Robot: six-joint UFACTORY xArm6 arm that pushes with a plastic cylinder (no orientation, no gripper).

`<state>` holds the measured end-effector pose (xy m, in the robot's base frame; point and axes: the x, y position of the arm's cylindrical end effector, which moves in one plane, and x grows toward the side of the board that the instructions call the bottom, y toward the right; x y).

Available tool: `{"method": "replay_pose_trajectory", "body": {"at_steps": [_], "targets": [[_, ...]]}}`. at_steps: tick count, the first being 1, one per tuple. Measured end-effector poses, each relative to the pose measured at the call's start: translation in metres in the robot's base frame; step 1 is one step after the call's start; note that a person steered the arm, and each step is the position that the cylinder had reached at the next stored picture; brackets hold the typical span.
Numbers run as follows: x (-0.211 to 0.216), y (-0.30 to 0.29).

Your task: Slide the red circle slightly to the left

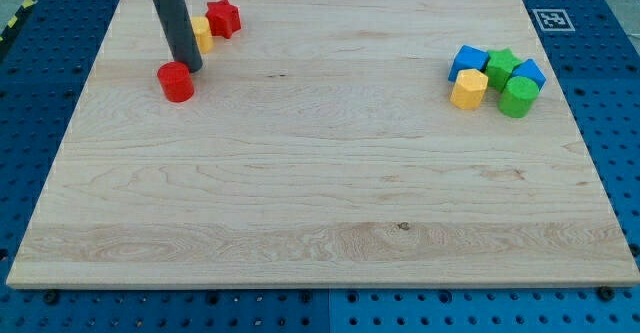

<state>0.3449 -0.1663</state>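
Jaws are absent on this rig: the arm ends in a plain dark rod, so nothing is held and nothing can be; only pushing is possible. The tip is seen in the upper left of the frame, just beside the upper right edge of the red circle, touching or nearly so; contact cannot be confirmed.

Left to right: the red circle sits on the bench in the upper left, well inside the left edge. Behind the rod a yellow block is partly hidden, shape not resolved, with a red star touching or just beside it. Far to the right a cluster is noted: two blue blocks, a yellow block, a green star and a green cylinder.

Risks judged from this position: the tip lies above-right of the circle, not squarely to its right, so a leftward push may drive it diagonally toward the frame's bottom or let it roll off the tip. An overlong stroke would exceed "slightly". Repositioning rightward could knock the yellow block.
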Motion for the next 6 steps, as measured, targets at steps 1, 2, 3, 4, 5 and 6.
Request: {"method": "replay_pose_trajectory", "body": {"at_steps": [1,2,3,4,5,6], "targets": [[0.001,0.014],[0.019,0.015],[0.039,0.02],[0.041,0.008],[0.041,-0.003],[0.041,0.022]]}}
